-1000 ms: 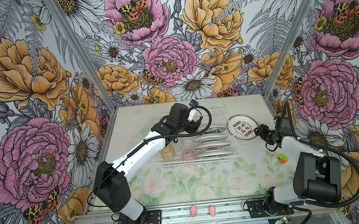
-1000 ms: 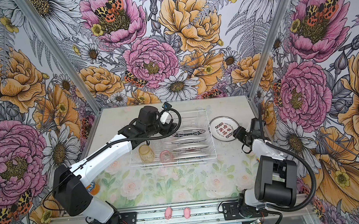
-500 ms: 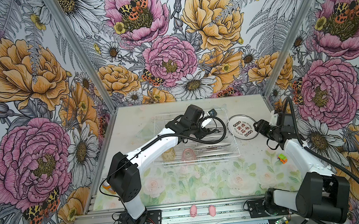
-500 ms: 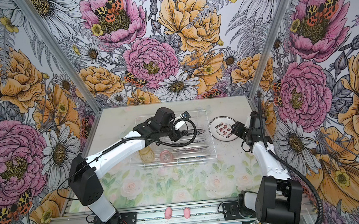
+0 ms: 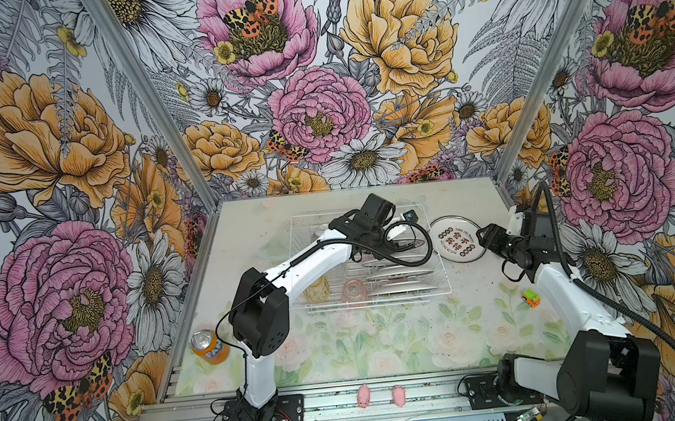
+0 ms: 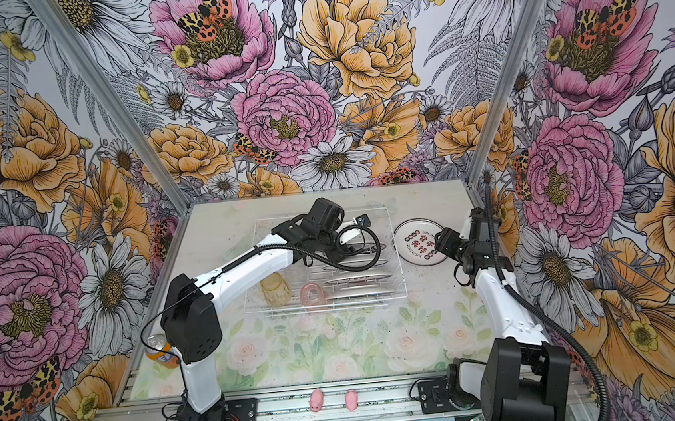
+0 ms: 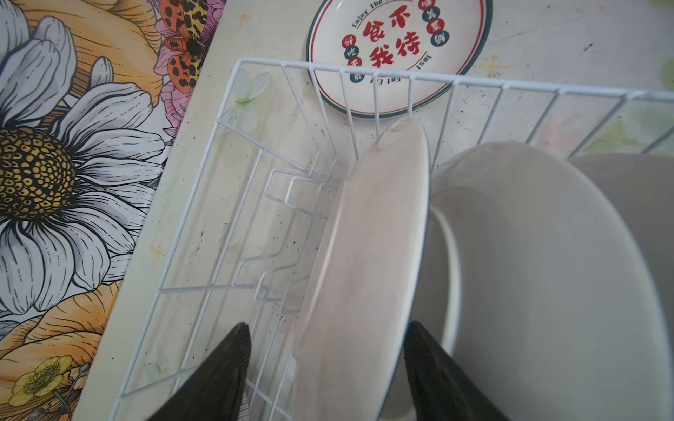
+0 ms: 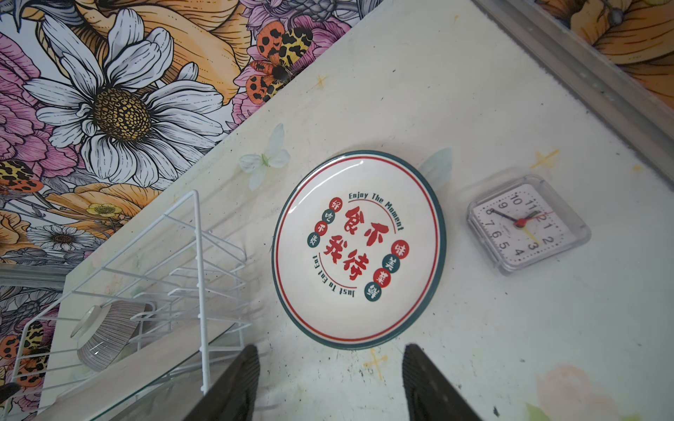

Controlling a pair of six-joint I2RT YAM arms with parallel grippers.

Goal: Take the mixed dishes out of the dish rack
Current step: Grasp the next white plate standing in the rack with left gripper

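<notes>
The white wire dish rack (image 5: 442,260) (image 6: 399,264) sits mid-table. Several white plates (image 5: 400,275) (image 6: 354,278) stand on edge in its slots. My left gripper (image 5: 405,242) (image 6: 362,247) (image 7: 328,328) is open and straddles the rim of the rearmost upright plate (image 7: 364,255). One finger is close to the rim and the other stands apart. An amber tumbler (image 5: 318,290) and a pink tumbler (image 5: 354,291) lie in the rack, with a ribbed bowl (image 8: 105,335) at its far end. A printed plate (image 5: 457,239) (image 8: 359,251) lies flat on the table beside the rack. My right gripper (image 5: 486,238) (image 8: 330,351) is open and empty just short of it.
A small square clock (image 8: 525,227) lies beyond the flat plate near the right wall. A toy car (image 5: 530,298) sits by the right arm. An orange can (image 5: 209,347) stands at the front left. Two pink pigs (image 5: 363,396) lie on the front rail.
My left arm has come down over the rack to the upright plates, and its jaws have narrowed around one rim. My right gripper has risen a little.
</notes>
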